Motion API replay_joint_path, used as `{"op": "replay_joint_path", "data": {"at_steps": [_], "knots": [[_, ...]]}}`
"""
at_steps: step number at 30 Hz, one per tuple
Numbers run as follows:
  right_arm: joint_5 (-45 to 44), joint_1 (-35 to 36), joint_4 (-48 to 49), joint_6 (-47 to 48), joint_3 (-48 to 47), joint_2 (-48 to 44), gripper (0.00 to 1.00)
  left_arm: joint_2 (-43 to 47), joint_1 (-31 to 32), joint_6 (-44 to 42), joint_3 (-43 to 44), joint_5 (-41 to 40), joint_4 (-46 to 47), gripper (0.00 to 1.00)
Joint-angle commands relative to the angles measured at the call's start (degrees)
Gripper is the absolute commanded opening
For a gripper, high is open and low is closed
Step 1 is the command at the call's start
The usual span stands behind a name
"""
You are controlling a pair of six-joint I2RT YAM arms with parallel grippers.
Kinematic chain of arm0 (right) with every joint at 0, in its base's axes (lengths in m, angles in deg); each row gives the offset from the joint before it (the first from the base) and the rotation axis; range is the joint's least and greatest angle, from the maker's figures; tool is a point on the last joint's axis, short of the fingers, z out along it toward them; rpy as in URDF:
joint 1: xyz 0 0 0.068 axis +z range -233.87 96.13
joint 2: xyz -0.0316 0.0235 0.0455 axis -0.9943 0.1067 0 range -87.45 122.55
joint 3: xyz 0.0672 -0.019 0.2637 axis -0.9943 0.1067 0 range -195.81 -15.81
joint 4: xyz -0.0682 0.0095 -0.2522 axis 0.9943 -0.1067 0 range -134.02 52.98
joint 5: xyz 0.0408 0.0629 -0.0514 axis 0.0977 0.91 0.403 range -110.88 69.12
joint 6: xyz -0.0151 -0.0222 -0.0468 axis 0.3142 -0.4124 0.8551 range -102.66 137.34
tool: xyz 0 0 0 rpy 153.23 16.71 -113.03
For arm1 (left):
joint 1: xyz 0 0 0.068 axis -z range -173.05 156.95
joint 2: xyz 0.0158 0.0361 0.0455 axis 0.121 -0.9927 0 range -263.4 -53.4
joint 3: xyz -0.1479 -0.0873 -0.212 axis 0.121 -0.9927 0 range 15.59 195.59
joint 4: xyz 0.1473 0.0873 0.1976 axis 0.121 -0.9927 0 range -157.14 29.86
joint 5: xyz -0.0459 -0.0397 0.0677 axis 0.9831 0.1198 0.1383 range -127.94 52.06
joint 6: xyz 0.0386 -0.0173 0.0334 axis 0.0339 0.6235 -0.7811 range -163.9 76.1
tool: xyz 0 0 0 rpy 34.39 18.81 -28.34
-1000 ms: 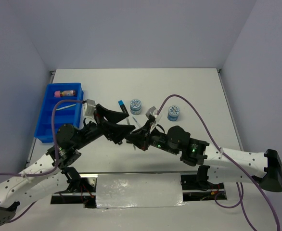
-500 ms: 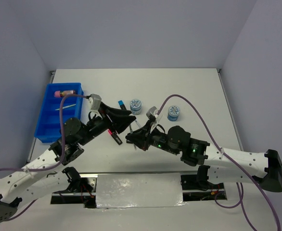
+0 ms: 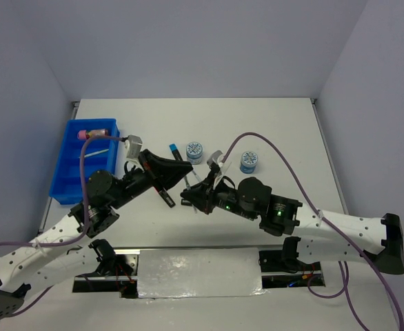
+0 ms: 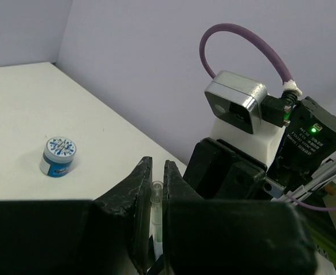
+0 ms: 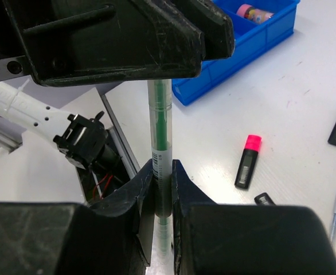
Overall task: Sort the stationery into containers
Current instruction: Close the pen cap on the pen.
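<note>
Green pen (image 5: 159,132): thin clear barrel with a green core, held upright and clear of the table (image 3: 285,131). It spans from the right gripper up to the left gripper directly above it.
Right gripper (image 5: 159,169): jaws closed to a narrow gap, pinching the lower part of the barrel. A short length of pen protrudes below the fingers.
Left gripper (image 4: 155,177): jaws drawn in on the pen's upper end, one finger on each side, with the end of the barrel standing between the fingertips. Contact appears made; how firm it is cannot be told.
Step in hand: arm-to-arm transfer of the pen. Both grippers have hold of it at once, and neither has let go.
Blue tray (image 3: 65,181): well to the left of the left gripper, beyond its wrist. A pink tube (image 3: 94,132) lies in the far compartment.
Unsorted items: a pink-capped highlighter (image 5: 247,161) lies on the table just below the two grippers. A blue-capped highlighter (image 3: 174,151) and two small lidded jars (image 3: 194,152) (image 3: 248,162) lie just beyond them.
Next move, judged: the right gripper opens and backs straight off the barrel without tilting it. The left arm then carries the pen leftward to the tray and turns it level over a long compartment.
Risk, judged: if the right gripper lets go before the upper grip is secure, the pen drops onto the highlighter below.
</note>
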Motion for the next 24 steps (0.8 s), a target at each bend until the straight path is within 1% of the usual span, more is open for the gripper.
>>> {"op": "replay_joint_path", "data": {"at_steps": [1, 5, 8, 11, 12, 13, 15, 16, 18, 19, 20, 21, 22, 23, 24], "knots": [[-2.44, -0.43, 2.06, 3.38, -8.45, 0.5, 0.0, -0.35, -0.09, 0.67, -0.98, 3.1, -0.1, 0.0], [-3.5, -1.48, 0.55, 6.46, -13.91, 2.17, 0.0, -2.9, 1.14, -0.21, -0.19, 5.65, -1.94, 0.0], [-2.72, -3.42, -0.14, 7.34, -18.12, 3.13, 0.0, -4.22, 3.51, -0.04, -1.68, 4.69, -0.19, 0.0], [-1.83, -5.69, -3.92, 8.57, -25.5, 4.98, 0.0, -6.06, 5.8, 1.28, -3.0, 4.16, 2.61, 0.0], [-0.44, -6.31, -4.88, 8.84, -29.61, 5.42, 0.0, -6.76, 6.58, 1.63, -3.09, 3.9, 3.15, 0.0], [0.53, -6.93, -6.72, 8.84, -31.74, 6.38, 0.0, -8.42, 8.59, 1.55, -2.91, 3.64, 3.76, 0.0], [2.81, -8.25, -8.92, 8.58, -36.91, 7.52, 0.0, -9.84, 10.45, 0.93, -2.13, 2.06, 3.16, 0.0], [3.0, -8.34, -10.94, 8.66, -37.9, 8.4, 0.0, -10.8, 11.94, 0.06, -1.25, 1.01, 2.72, 0.0], [4.49, -8.34, -11.92, 8.66, -36.25, 8.32, 0.0, -10.38, 12.74, -0.39, -0.19, -1.19, 0.09, 0.0], [4.41, -8.34, -11.4, 7.79, -34.06, 6.75, 0.0, -8.63, 12.83, -0.21, -0.19, -4.33, -0.71, 0.0], [4.32, -8.26, -10.7, 7.26, -28.65, 5.61, 0.0, -7.4, 12.83, 0.05, -0.71, -6.19, -1.5, 0.0], [4.93, -8.25, -9.56, 5.78, -25.9, 3.25, 0.0, -4.51, 12.83, 0.31, -0.72, -7.52, -2.38, 0.0], [5.72, -8.25, -9.12, 5.07, -20.82, 2.09, 0.0, -3.0, 12.83, 0.4, -0.45, -13.19, -3.6, 0.0], [6.6, -8.17, -8.24, 4.36, -18.25, 0.95, 0.0, -1.77, 12.83, 0.4, 0.24, -15.59, -6.05, 0.0], [8.52, -7.99, -7.71, 2.79, -16.05, -0.71, 0.0, 0.59, 12.83, 0.32, 0.77, -19.62, -7.38, 0.0]]}}
